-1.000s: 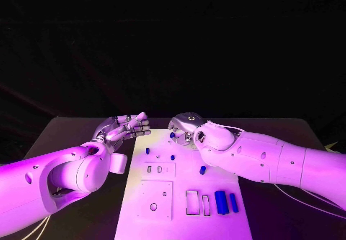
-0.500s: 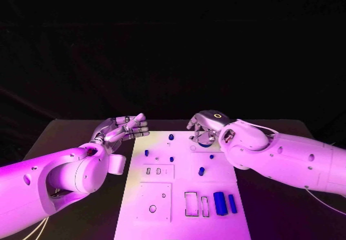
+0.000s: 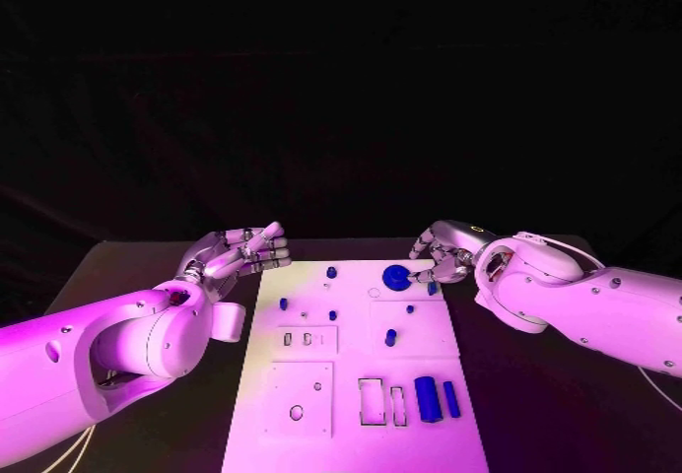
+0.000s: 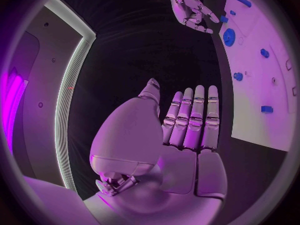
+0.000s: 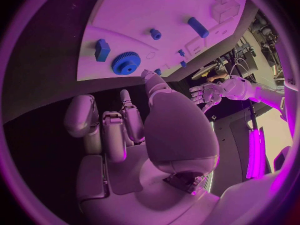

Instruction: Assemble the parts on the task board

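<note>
Task board [image 3: 356, 384] lies lengthwise down the middle of the counter [image 3: 128, 266], running from the near edge toward the far edge.

Left hand [image 3: 235, 251] is raised just off the board's left edge near its far end. Its fingers [image 4: 197, 115] are straight, side by side, and hold nothing.

Right hand [image 3: 443, 254] sits at the board's far right corner. Its fingers [image 5: 115, 130] are curled loosely, apart, and hold nothing. A blue gear [image 3: 396, 277] lies flat on the board close beside them; I cannot tell whether a fingertip touches it. A small blue block [image 5: 102, 50] stands just beside the gear at the board's edge.

More small blue parts are scattered over the far half of the board. Near the near right portion of the board, two long blue bars [image 3: 428, 399] lie side by side next to two rectangular slots [image 3: 373, 401].
</note>
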Controlling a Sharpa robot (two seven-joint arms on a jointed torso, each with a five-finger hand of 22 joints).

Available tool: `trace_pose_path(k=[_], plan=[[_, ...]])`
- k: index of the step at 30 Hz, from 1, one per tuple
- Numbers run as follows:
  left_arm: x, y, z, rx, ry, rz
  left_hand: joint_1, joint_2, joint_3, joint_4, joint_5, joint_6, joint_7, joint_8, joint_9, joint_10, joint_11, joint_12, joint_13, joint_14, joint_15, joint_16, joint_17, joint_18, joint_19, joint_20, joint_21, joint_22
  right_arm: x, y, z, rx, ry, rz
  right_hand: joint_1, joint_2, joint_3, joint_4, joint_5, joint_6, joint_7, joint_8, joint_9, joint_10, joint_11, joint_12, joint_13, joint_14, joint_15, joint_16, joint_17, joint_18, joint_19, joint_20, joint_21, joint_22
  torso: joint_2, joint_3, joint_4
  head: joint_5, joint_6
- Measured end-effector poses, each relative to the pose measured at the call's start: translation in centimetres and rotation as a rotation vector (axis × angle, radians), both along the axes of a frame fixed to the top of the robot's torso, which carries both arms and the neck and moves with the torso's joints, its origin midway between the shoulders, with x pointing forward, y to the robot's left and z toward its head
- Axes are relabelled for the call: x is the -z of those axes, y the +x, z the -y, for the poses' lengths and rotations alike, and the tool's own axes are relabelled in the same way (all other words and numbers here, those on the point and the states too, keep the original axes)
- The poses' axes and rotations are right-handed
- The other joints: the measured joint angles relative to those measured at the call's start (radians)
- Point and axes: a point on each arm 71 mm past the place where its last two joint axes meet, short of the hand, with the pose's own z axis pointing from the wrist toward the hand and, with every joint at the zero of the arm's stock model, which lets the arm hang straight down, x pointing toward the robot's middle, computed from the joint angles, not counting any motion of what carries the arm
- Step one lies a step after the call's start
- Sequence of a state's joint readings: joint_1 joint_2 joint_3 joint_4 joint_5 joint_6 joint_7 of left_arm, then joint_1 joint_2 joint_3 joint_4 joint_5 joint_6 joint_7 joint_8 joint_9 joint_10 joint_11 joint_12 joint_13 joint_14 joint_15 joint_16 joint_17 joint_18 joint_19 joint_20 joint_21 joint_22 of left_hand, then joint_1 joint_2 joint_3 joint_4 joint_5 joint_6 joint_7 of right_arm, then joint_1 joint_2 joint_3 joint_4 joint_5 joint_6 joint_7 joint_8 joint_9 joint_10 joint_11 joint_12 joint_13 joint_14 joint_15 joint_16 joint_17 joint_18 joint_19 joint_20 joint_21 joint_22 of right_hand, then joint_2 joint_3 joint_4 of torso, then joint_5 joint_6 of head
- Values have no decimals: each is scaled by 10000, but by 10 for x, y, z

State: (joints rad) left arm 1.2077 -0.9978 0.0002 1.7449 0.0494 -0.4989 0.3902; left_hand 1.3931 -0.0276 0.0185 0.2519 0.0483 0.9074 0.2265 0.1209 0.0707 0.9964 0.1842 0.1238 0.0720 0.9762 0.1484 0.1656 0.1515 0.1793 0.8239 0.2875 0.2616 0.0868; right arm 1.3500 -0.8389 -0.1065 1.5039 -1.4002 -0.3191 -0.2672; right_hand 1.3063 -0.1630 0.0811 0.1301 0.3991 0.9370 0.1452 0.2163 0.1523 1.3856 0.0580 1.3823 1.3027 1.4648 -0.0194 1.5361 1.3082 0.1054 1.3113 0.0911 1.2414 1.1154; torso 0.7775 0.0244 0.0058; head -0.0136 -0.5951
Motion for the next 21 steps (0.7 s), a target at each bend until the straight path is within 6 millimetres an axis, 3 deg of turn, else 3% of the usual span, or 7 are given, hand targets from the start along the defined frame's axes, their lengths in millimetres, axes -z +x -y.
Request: trace_pose_path(k=[15, 21], plan=[[0, -1, 2, 61, -37, -46, 89, 149, 29, -29, 0, 0, 0, 0, 0, 0, 0, -34, -11, 0, 0, -62, 0, 0, 0, 0, 0, -21, 14, 17, -11, 183, -109, -494, 87, 87, -127, 127, -1, -256, 5, 144, 41, 74, 75, 204, 57, -1, 70, 124, -2, 9, 88, 89, 115, 216, 57, -1, 37, 7, -83], [0, -2, 2, 76, -44, -57, 132, 212, 41, -41, 0, 0, 0, 0, 0, 0, 0, -46, -10, 0, 0, -62, 0, 0, 0, 0, 0, -23, 19, 19, -18, 92, -158, -626, 87, 87, -204, 204, -1, -332, 81, 155, 53, 110, 110, 302, 57, -1, 70, 164, -3, 9, 106, 107, 152, 296, 85, 11, 58, -3, -120]])
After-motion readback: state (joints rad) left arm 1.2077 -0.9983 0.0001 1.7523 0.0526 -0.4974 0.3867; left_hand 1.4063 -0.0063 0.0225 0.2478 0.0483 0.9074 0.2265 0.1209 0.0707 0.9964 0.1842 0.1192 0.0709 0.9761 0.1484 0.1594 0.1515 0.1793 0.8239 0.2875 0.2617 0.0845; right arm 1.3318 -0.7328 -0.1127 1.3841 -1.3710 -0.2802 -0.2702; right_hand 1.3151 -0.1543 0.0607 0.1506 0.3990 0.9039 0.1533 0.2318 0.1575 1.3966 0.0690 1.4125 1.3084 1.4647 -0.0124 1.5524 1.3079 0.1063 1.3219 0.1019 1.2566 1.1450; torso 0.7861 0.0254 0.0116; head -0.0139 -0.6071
